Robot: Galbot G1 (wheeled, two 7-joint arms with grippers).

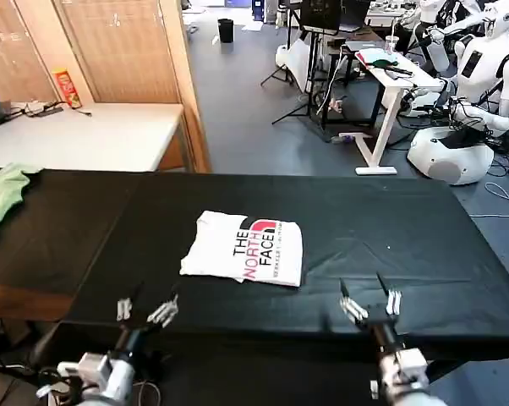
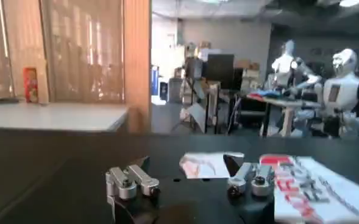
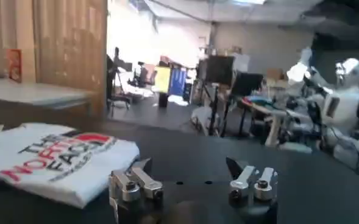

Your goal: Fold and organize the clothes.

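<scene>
The white T-shirt [image 1: 243,247] lies folded into a neat rectangle near the middle of the black table [image 1: 407,228], print side up, the black-and-red "THE NORTH FACE" lettering running along its right half. It looks finished as a fold: edges fairly square, one corner toward the far left a little peaked. A light green garment [image 1: 2,193] sits bunched at the table's far left edge, well apart from it.

Both arms hover at the near edge of the table. The left pincer [image 1: 146,311] is spread, empty, just short of the shirt's near left corner. The right pincer [image 1: 370,306] is also spread and empty, off to the shirt's right and clear of it.

I judge the shirt to be light, soft cotton with no stiffness of its own; lifted at one point it would sag and the layers would slide open. The table cover looks smooth, so the bundle should slip along it easily. To move it without spoiling the fold, I would pinch through all the layers at two corners of one short side, or at the folded edge nearest the robot.
</scene>
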